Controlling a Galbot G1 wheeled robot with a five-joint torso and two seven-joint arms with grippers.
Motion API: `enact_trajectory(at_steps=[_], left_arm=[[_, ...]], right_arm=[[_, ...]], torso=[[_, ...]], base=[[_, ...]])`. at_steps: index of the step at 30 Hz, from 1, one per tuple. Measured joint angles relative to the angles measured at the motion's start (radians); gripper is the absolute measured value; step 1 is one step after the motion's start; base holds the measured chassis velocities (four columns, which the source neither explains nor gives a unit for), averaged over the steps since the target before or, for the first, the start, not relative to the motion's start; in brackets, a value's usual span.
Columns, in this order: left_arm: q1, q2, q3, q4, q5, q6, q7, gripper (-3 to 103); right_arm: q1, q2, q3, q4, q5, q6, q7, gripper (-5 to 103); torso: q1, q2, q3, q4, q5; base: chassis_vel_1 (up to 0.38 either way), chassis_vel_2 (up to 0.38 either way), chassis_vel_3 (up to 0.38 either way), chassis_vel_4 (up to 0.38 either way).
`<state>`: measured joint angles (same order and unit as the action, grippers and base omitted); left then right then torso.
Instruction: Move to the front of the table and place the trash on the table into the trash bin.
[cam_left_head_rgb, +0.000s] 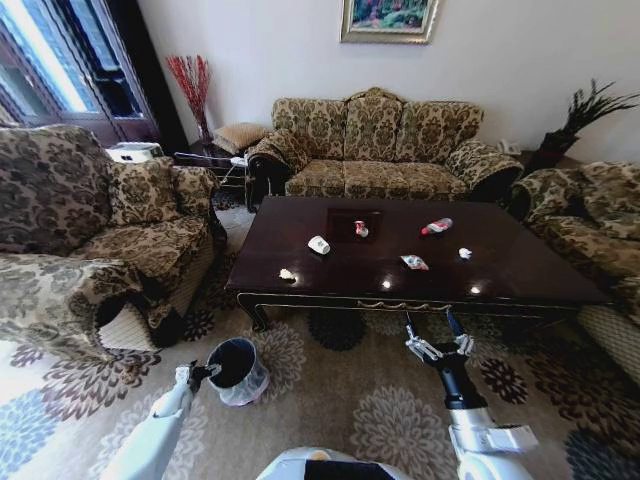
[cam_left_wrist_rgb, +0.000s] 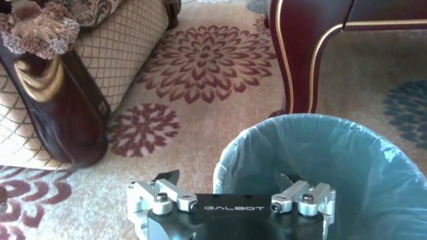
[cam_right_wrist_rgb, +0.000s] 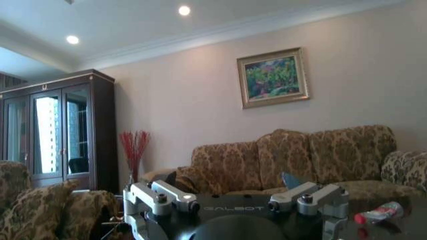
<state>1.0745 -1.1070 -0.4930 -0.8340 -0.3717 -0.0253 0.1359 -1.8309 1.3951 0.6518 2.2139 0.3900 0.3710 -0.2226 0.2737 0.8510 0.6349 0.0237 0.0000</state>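
Note:
The dark glossy table (cam_left_head_rgb: 330, 285) stands just ahead. On it lies the trash: a white cup (cam_left_head_rgb: 318, 245), a red-white can (cam_left_head_rgb: 361, 229), a bottle (cam_left_head_rgb: 437, 226) with a red label, a colourful wrapper (cam_left_head_rgb: 414, 262) and white paper bits (cam_left_head_rgb: 465, 253) (cam_left_head_rgb: 287, 274). The trash bin (cam_left_head_rgb: 237, 368) sits on the carpet at the front left, tilted. My left gripper (cam_left_head_rgb: 205, 373) is at its rim. In the left wrist view the bag-lined trash bin (cam_left_wrist_rgb: 320, 165) has its rim between the wide-apart jaws of my left gripper (cam_left_wrist_rgb: 229, 177). My right gripper (cam_left_head_rgb: 432, 335) hovers open before the table's front edge.
A long sofa (cam_left_head_rgb: 375, 150) stands behind the table, and armchairs (cam_left_head_rgb: 110, 230) (cam_left_head_rgb: 590, 220) flank it. A table leg (cam_left_wrist_rgb: 293, 55) rises close beyond the bin. The right wrist view looks over the tabletop (cam_right_wrist_rgb: 400, 227) to the bottle (cam_right_wrist_rgb: 378, 212) and the sofa.

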Motion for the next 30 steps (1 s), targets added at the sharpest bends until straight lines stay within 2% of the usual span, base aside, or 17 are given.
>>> enact_trajectory(at_steps=[3,4,7,11,12,18,19,21,22,24,30], left_arm=[[-0.010,0.003,0.005,0.018,-0.001,-0.014,0.004,93],[-0.010,0.003,0.005,0.018,-0.001,-0.014,0.004,93],[-0.029,0.012,0.014,0.045,-0.003,-0.060,0.007,97],[-0.032,0.021,0.019,0.046,-0.002,-0.066,0.005,97],[-0.034,0.023,0.021,0.049,0.003,-0.061,0.005,99],[-0.027,0.023,0.019,0.045,0.036,-0.022,0.007,96],[-0.011,0.026,0.017,0.029,0.045,0.002,0.013,96],[0.025,0.042,0.005,-0.006,0.047,0.034,0.031,96],[0.025,0.042,0.005,-0.006,0.047,0.034,0.031,96],[0.061,0.064,-0.008,-0.041,0.040,0.052,0.055,96],[0.119,0.094,-0.023,-0.083,0.038,0.089,0.077,95]], right_arm=[[-0.002,0.006,-0.002,-0.002,-0.008,0.002,-0.001,100],[-0.002,0.006,-0.002,-0.002,-0.008,0.002,-0.001,100],[-0.009,0.012,-0.004,-0.002,-0.010,0.014,-0.014,100],[-0.011,0.014,-0.004,-0.005,-0.008,0.030,-0.027,100],[-0.012,0.016,-0.003,-0.007,-0.005,0.035,-0.032,100],[-0.015,0.021,0.002,-0.015,0.013,0.051,-0.051,100],[-0.018,0.023,0.005,-0.015,0.017,0.052,-0.056,100],[-0.023,0.026,0.010,-0.015,0.019,0.054,-0.056,100],[-0.023,0.026,0.010,-0.015,0.019,0.054,-0.056,100],[-0.026,0.032,0.012,-0.015,0.025,0.060,-0.055,100],[-0.028,0.043,0.010,-0.033,0.037,0.077,-0.066,100]], torso=[[-0.005,-0.012,-0.007,0.0000,0.0000],[-0.005,-0.012,-0.007,0.0000,0.0000],[-0.012,-0.027,-0.016,-0.0001,-0.0001],[-0.013,-0.030,-0.017,0.0000,0.0000],[-0.013,-0.030,-0.017,0.0000,0.0000],[-0.011,-0.029,-0.016,-0.0006,-0.0001],[-0.010,-0.029,-0.015,-0.0007,-0.0009],[-0.009,-0.028,-0.015,-0.0001,0.0002],[-0.009,-0.028,-0.015,-0.0001,0.0002],[-0.010,-0.026,-0.015,-0.0002,0.0002],[-0.011,-0.022,-0.014,0.0006,-0.0003]], base=[[-0.006,0.017,0.013,-0.010],[-0.017,0.051,0.040,-0.029],[-0.063,0.077,0.078,-0.060],[-0.124,0.127,0.159,-0.128],[-0.202,0.224,0.200,-0.200],[-0.205,0.214,0.210,-0.203],[-0.153,0.116,0.176,-0.109],[-0.120,0.068,0.096,-0.080],[-0.087,0.068,0.096,-0.050],[0.000,0.000,0.000,0.000],[0.049,-0.018,-0.034,0.026]])
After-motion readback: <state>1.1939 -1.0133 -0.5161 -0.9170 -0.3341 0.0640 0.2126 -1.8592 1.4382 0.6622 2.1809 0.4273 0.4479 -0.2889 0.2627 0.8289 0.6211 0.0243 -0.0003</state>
